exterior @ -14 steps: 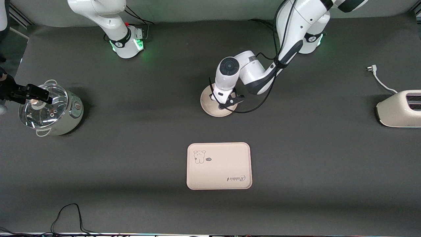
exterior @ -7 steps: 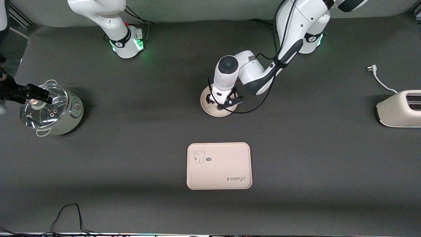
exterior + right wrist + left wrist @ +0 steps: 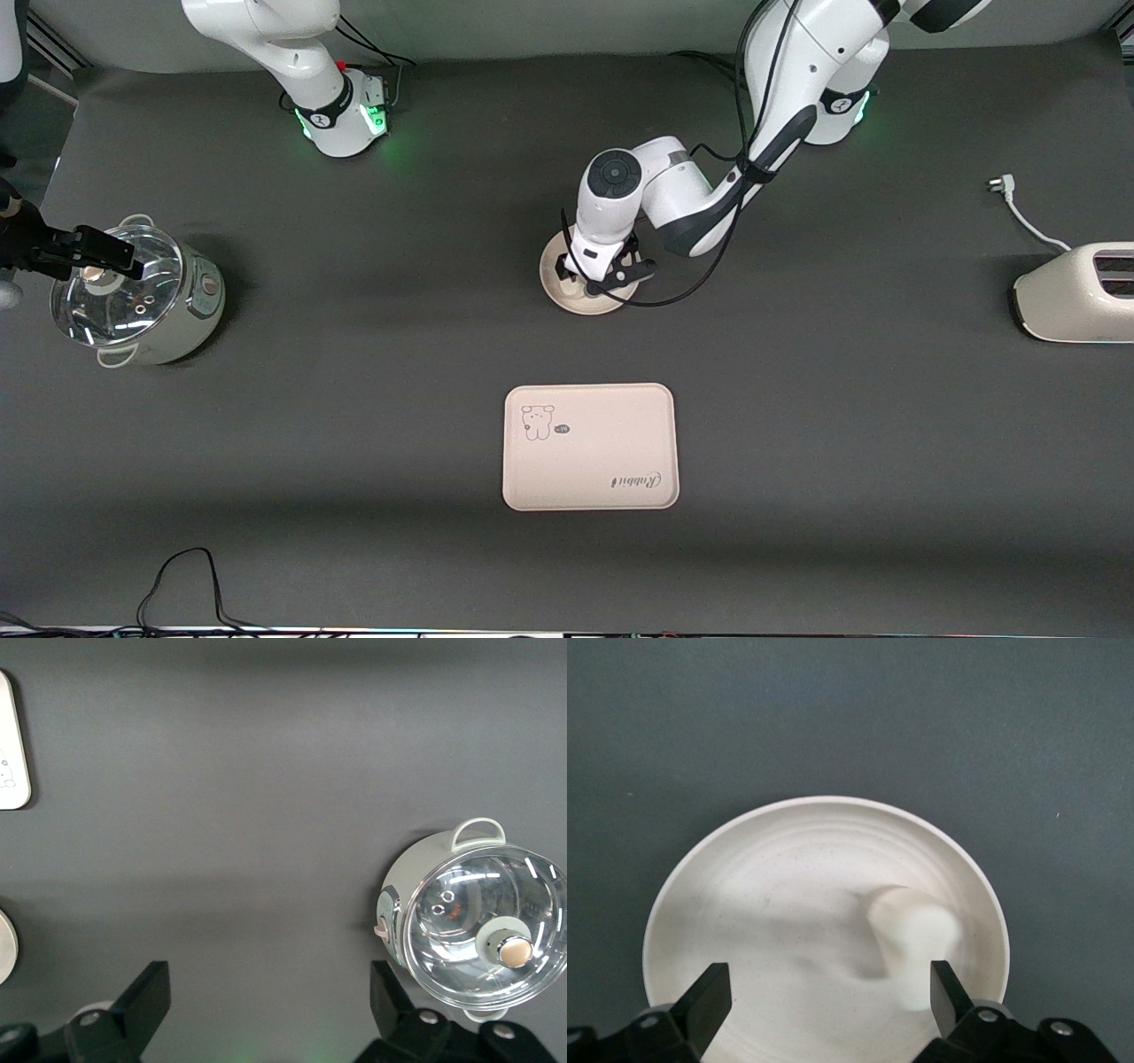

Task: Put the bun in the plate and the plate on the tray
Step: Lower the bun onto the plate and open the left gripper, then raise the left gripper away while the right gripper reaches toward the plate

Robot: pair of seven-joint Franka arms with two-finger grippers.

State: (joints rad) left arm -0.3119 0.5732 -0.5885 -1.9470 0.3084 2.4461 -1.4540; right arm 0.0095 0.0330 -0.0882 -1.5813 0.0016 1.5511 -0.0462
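The round cream plate sits on the dark table, farther from the front camera than the tray. In the left wrist view the off-white bun lies in the plate. My left gripper hangs low over the plate, open, with the bun close to one finger and nothing held. My right gripper is open and empty, high over the table near its own base, and waits. It shows at the left edge of the front view.
A glass-lidded pot stands at the right arm's end, with my black right gripper over its lid in the front view. A cream toaster and its white cord are at the left arm's end. A black cable lies near the front edge.
My left gripper has shifted a little over the plate toward the right arm's end. The plate, tray and right arm have not moved.
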